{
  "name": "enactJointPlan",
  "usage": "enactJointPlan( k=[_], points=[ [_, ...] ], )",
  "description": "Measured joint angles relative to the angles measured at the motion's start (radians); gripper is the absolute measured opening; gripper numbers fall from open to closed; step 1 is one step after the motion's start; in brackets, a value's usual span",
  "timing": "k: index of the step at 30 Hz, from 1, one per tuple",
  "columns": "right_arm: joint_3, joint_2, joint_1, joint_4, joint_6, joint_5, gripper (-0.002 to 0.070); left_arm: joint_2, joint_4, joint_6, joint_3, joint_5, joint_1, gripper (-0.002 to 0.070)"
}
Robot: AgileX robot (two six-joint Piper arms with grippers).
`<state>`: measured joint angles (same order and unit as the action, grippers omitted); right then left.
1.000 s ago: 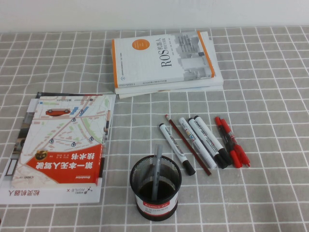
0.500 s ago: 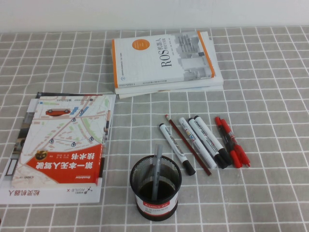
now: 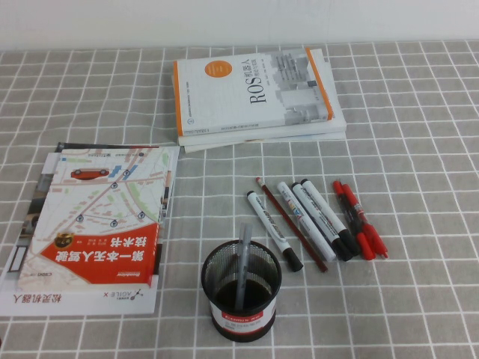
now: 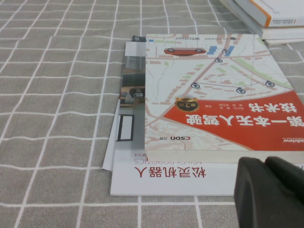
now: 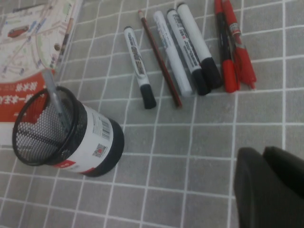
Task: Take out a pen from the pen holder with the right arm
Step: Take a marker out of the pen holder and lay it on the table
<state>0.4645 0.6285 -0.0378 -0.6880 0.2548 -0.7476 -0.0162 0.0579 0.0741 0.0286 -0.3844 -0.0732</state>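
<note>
A black mesh pen holder (image 3: 241, 292) (image 5: 66, 135) stands near the front of the table with one grey pen (image 3: 242, 265) (image 5: 54, 97) leaning in it. Neither arm shows in the high view. My right gripper (image 5: 263, 154) is shut and holds nothing; it hovers over bare tablecloth to the right of the holder, well apart from it. My left gripper (image 4: 263, 164) is shut and holds nothing, at the near edge of the red-and-white map book (image 4: 218, 99) (image 3: 105, 224).
Several markers (image 3: 314, 217) (image 5: 190, 47), a brown pencil (image 3: 292, 224) and red pens (image 3: 359, 218) (image 5: 235, 45) lie in a row just behind and right of the holder. A stack of books (image 3: 254, 93) sits at the back centre. The grey checked cloth (image 3: 419, 299) covers the table.
</note>
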Motion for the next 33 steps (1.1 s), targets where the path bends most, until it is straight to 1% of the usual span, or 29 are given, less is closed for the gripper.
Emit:
enactJointPlan(
  k=[7,11,13,16,22,27,33],
  points=[
    [0.125,0.209,0.000,0.029,0.044,-0.036,-0.0012,0.000,0.000,0.000,0.000,0.000,0.000,-0.0003],
    [0.187,0.307,-0.048,0.029,0.064,-0.030,-0.0012,0.000,0.000,0.000,0.000,0.000,0.000,-0.0003],
    [0.218,0.354,-0.099,0.029,0.066,-0.012,-0.0012,0.000,0.000,0.000,0.000,0.000,0.000,-0.0003],
    [0.261,0.428,-0.213,0.034,0.057,0.033,-0.0012,0.000,0.000,0.000,0.000,0.000,0.000,-0.0003],
    [0.376,0.624,-0.477,0.070,-0.007,0.136,-0.0012,0.000,0.000,0.000,0.000,0.000,0.000,-0.0003],
    [0.503,0.782,-0.608,0.076,-0.018,0.150,-0.0012,0.000,0.000,0.000,0.000,0.000,0.000,-0.0003],
    [0.575,0.897,-0.708,0.077,-0.018,0.211,-0.0010,0.000,0.000,0.000,0.000,0.000,0.000,-0.0003]
  ],
)
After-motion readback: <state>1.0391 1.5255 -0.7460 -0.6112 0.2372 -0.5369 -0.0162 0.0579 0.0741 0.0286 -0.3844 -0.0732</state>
